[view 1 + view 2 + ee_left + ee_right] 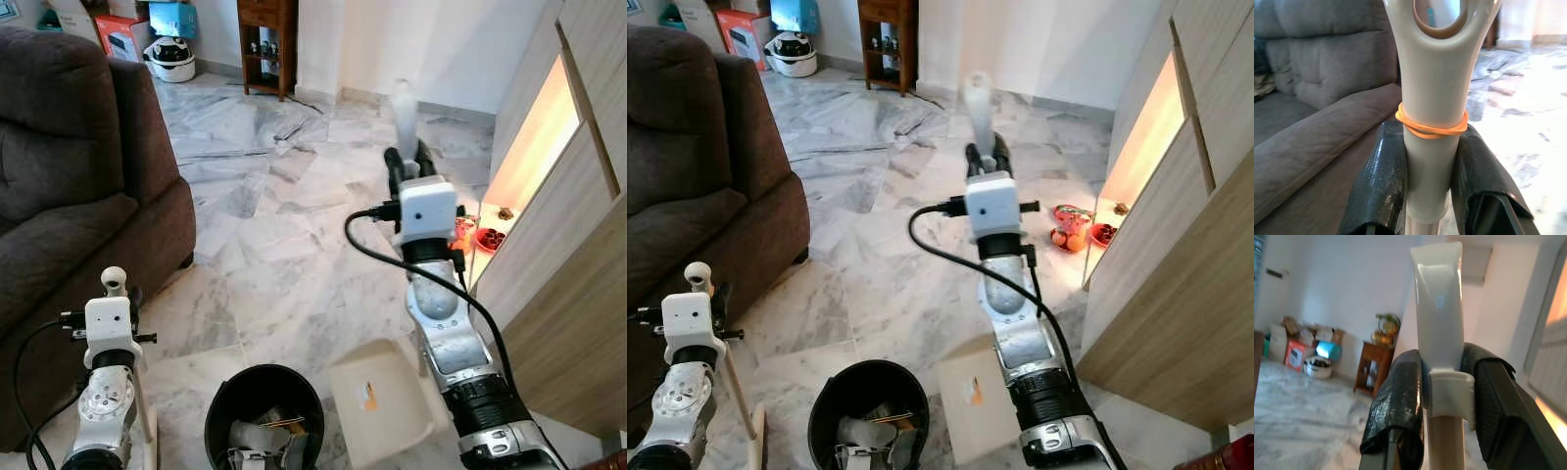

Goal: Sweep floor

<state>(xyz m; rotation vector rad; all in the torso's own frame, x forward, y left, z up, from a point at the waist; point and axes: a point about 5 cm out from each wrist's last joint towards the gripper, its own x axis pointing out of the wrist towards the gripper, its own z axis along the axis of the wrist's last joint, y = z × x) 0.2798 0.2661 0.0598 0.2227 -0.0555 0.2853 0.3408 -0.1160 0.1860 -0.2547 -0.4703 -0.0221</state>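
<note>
My left gripper [114, 297] is shut on the beige broom handle [1434, 98], just below its looped top and an orange rubber band [1432, 126]. The broom stick [740, 392] slants down to the floor beside the sofa. My right gripper [409, 164] is raised over the middle of the floor and shut on the white dustpan handle [1439, 308], whose top sticks up above the fingers [1396, 401]. The beige dustpan [377, 397] rests on the marble floor under my right arm. A black bin [265, 416] with scraps inside stands next to the pan.
A brown sofa [69, 196] stands along the left. Wooden cabinets [578, 294] line the right, with red items [475, 235] on the floor at their foot. A wooden shelf [267, 39], boxes and a white appliance [171, 59] stand at the back.
</note>
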